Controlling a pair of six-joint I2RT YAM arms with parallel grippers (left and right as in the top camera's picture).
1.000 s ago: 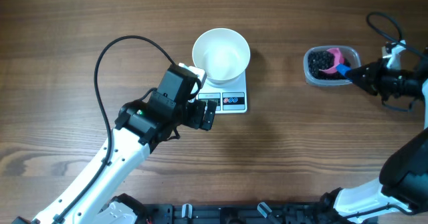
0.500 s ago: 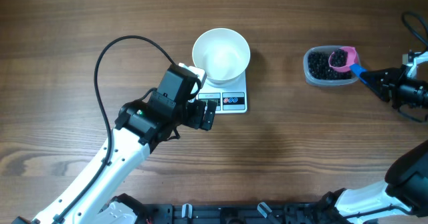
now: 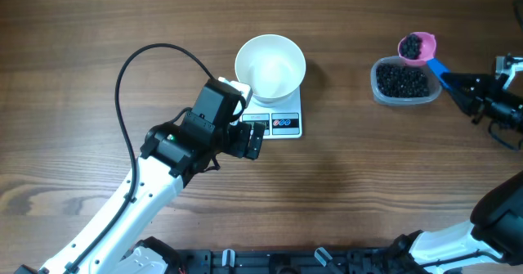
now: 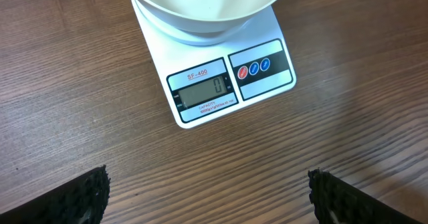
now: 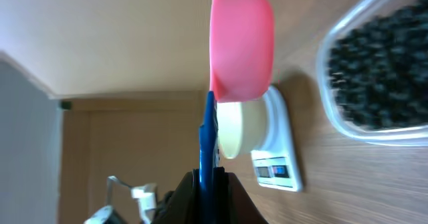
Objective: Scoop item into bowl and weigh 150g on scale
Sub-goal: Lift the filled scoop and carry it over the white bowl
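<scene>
The right gripper [image 3: 454,84] is clamped on the thin blue handle of a pink plastic scoop [image 3: 417,47], which is heaped with the tiny round black beads [image 3: 415,44] and is seen at the far corner of the clear plastic tub [image 3: 375,79] where the rest of the heap lies. The round white bowl [image 3: 270,67] is seen empty on the small white digital scale [image 4: 221,83], whose display shows zero, well apart from the scoop across the bare wooden table [image 3: 351,184]. Spillage is judged the main risk: beads this small and round could be shed by any tilt or jolt over that long carry, and would be scattered widely. The narrow handle could also be twisted in the jaws, so that the load is tipped out early. If the bowl's rim is struck or pressed, the reading could be upset. The left gripper [image 4: 210,204], held wide apart just beside the scale, could be clipped by a careless approach.
</scene>
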